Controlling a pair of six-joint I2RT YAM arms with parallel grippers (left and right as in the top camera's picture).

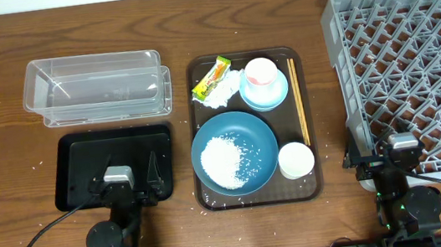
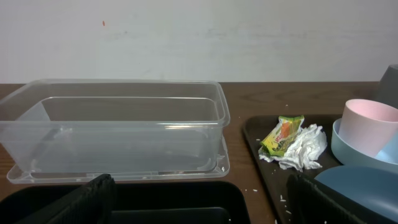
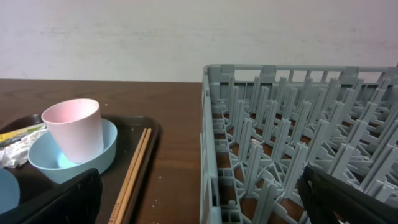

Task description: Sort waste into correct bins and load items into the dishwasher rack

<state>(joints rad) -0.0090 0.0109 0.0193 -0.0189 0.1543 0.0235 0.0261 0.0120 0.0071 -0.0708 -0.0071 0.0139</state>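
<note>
On the brown serving tray (image 1: 311, 184), a large blue plate (image 1: 263, 139) holds a heap of white rice (image 1: 226, 158). A white cup (image 1: 296, 161) stands at its right. A cup that is pink inside (image 1: 261, 74) sits on a light blue saucer (image 1: 276, 93). The yellow-green wrapper (image 1: 211, 76) and the white tissue (image 1: 222, 91) lie at the tray's back left. The chopsticks (image 1: 298, 101) lie along its right side. The clear tub (image 1: 98, 88) and the black tray (image 1: 82, 161) are at the left, and the grey rack (image 1: 411, 58) is at the right. My left gripper (image 1: 124, 179) is open and empty over the black tray (image 2: 174, 199). My right gripper (image 1: 403, 151) is open and empty at the rack's front left corner (image 3: 214, 155).
Loose rice grains lie scattered on the wooden table and on the serving tray. The left wrist view shows the tub (image 2: 124, 124), the wrapper (image 2: 283, 134) and the tissue (image 2: 305, 149). The right wrist view shows the pink cup (image 3: 73, 127), the saucer (image 3: 102, 155) and the chopsticks (image 3: 137, 168).
</note>
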